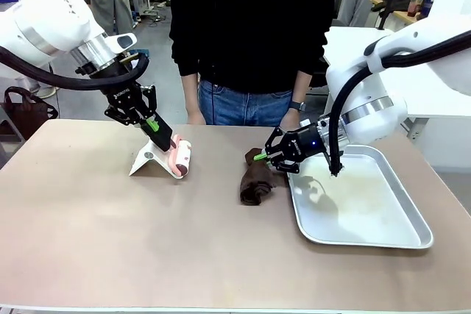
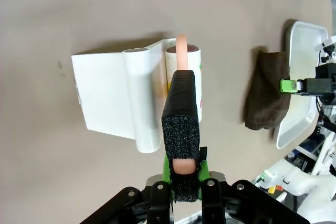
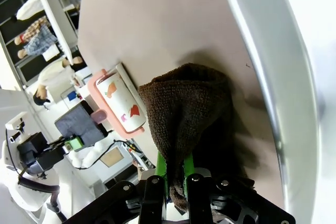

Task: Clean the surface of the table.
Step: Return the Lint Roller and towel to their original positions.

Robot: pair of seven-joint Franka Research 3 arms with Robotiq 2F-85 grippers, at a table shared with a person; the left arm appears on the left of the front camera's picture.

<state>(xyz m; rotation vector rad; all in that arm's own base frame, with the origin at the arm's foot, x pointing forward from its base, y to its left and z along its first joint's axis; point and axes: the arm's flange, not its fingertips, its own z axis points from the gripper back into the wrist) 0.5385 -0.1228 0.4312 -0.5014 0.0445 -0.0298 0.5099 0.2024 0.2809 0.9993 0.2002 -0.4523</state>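
**Both tools gripped, desk still to wipe**

The desk (image 1: 110, 240) is the biggest thing before me: a wide rectangular top, smooth matte beige-brown with a thin pale front edge, running the full width between my arms, with a person standing at its far edge. I judge it rigid, heavy and fixed, nothing to lift or take hold of; I work it by pressing tools flat on its surface and dragging them. Its smooth finish should let cloth slide easily.

Toward the right edge sits a silver metal tray (image 1: 383, 233), shallow and bare, which could skid if nudged.

My right gripper (image 1: 259, 157) has its fingers pressed together, pinching the top of a dark brown cloth (image 1: 255, 185), which droops soft and limp onto the desk just beside the tray's left rim.

My left gripper (image 1: 163, 134) has its fingers shut on the mostly black handle of a lint roller (image 1: 182, 158), held near the far middle of the desk. The roller's printed drum rests by its white cover (image 2: 113, 98), which lies folded open on the desk. The roller looks light and stiff.
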